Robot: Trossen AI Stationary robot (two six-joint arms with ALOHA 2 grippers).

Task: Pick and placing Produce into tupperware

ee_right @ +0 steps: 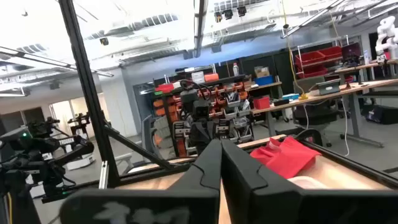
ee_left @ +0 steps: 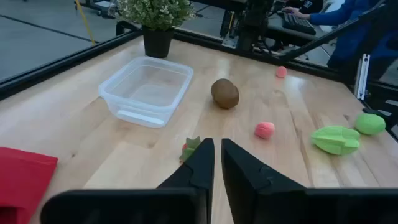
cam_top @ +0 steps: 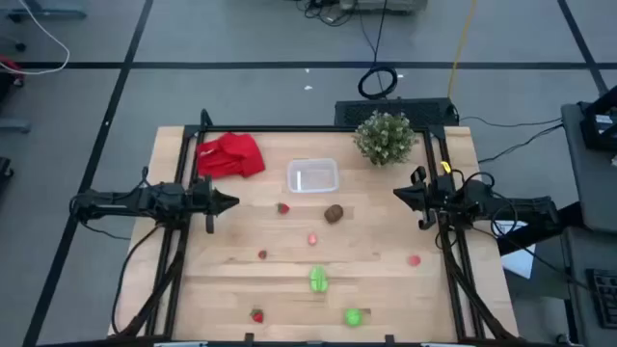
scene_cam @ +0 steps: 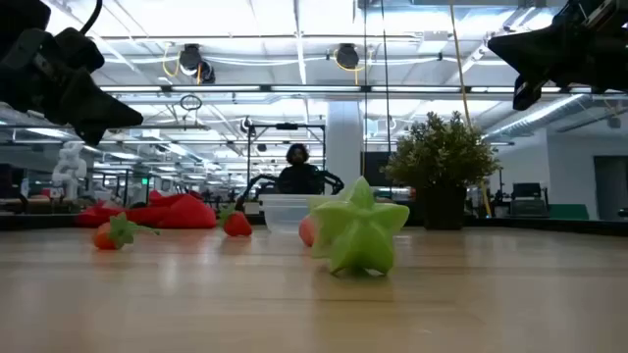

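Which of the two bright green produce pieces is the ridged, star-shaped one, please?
It is the green piece nearer the table's middle, ridged and elongated from above and star-shaped in the low view. The other green piece, by the table's near edge, is smooth and round.

Toy fruits lie all over the wooden table, and the clear box has nothing in it.

The tupperware (cam_top: 313, 176) is a clear box with round corners. It sits open and upright at the back of the table. A brown oval (cam_top: 334, 213) lies just in front of it, with a strawberry (cam_top: 283, 207) near it. A pink piece (cam_top: 313, 239) lies in the middle. More small red pieces lie here (cam_top: 262, 254), here (cam_top: 415, 259) and here (cam_top: 257, 315). A green star-shaped piece (cam_top: 318, 280) and a round green piece (cam_top: 354, 316) lie at the front.
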